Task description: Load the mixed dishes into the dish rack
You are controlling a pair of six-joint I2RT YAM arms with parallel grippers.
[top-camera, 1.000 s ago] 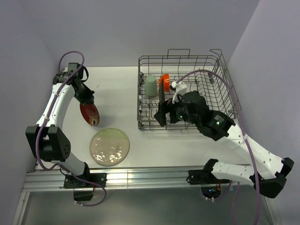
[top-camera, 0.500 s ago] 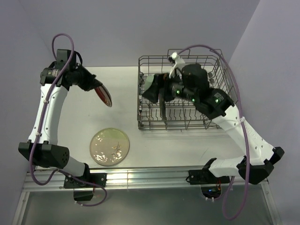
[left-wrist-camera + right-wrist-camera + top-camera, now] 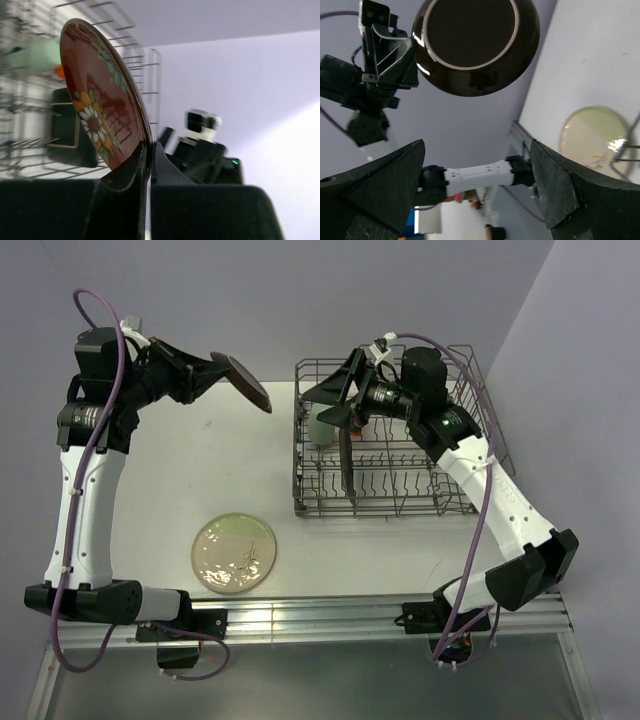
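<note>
**A:** Why is the small red flowered round plate [image 3: 247, 383] held up on edge at the upper left of the overhead view?

**B:** The left gripper [image 3: 222, 368] is clamped tight on its rim. The wrist view shows the fingers pinching the lower edge and the flowered face tilted to one side. I'd judge that an edge-on hold suits slipping it down between upright tines of the large grey metal wire dish rack [image 3: 470, 440]. The plate hangs just short of the rack's left wall.

**A:** And the other arm?

**B:** The right gripper [image 3: 330, 403] has its jaws spread wide with nothing between them. It hovers over the rack's upper-left corner, above the pale green cup [image 3: 320, 428] and the small orange bowl [image 3: 356, 420], which it mostly hides. The black square floral plate [image 3: 346, 465] stands upright in the tines just below.

**A:** Is there room to get in?

**B:** It's tight. That open gripper sits right where the red plate would enter, so a clash looks possible. The raised rim and wire handles also have to be cleared from above. The tine rows right of the black plate look free.

**A:** What about the larger cream round plate with leaf sprig [image 3: 234, 554]?

**B:** It lies flat on the white table [image 3: 200, 470] at lower left, near the front edge and well apart from both grippers.
</note>
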